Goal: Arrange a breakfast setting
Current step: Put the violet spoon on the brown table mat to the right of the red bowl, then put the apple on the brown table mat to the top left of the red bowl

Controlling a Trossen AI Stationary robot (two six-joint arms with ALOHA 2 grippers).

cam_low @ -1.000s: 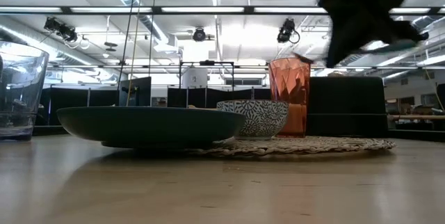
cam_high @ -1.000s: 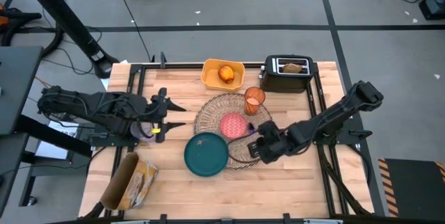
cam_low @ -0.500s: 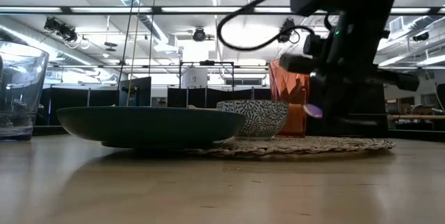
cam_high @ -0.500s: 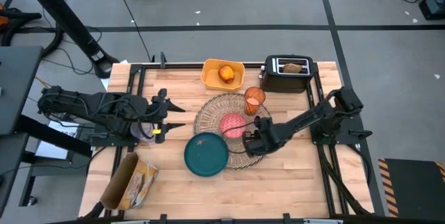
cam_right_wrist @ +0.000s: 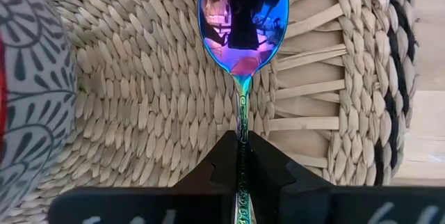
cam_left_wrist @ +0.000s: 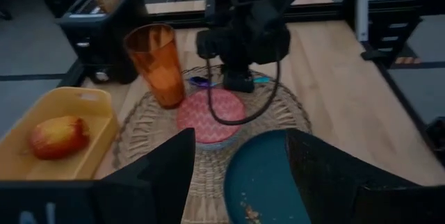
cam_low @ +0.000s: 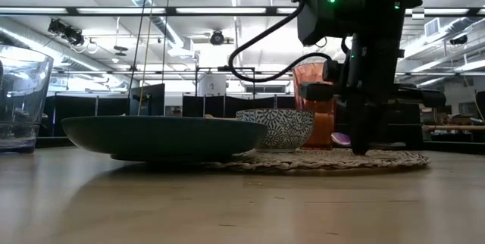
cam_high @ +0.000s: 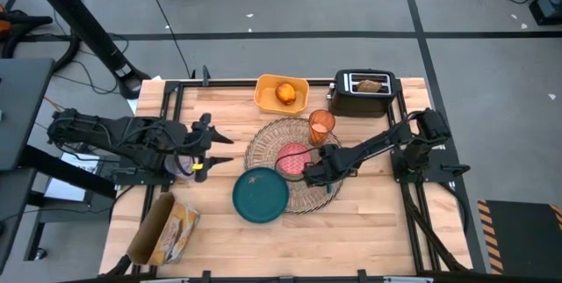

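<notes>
- Woven straw of the round placemat [cam_high: 290, 156] is seen at the table's middle, with the right gripper [cam_high: 314, 170] lowered onto its right part.
- An iridescent blue-green spoon [cam_right_wrist: 243, 15] is clamped by its handle between the right gripper's closed fingers, its bowl lying on the weave just beside the small pink bowl [cam_high: 295, 158].
- The translucent orange cup [cam_high: 321, 126] is stood on the mat's far-right edge, close behind the gripper.
- The dark teal plate [cam_high: 260, 194] is laid over the mat's near-left rim, partly on bare wood.
- A small orange-red fruit [cam_high: 285, 93] is held in the yellow tray [cam_high: 268, 98] beyond the mat; the black toaster [cam_high: 364, 95] with a toast slice [cam_high: 371, 86] in its slot is placed to the tray's right.
- The left gripper [cam_high: 214, 147] is kept at the table's left side, fingers spread and empty, beside a clear glass [cam_low: 23, 96].
- A bagged loaf [cam_high: 167, 228] is seen at the near-left corner.
</notes>
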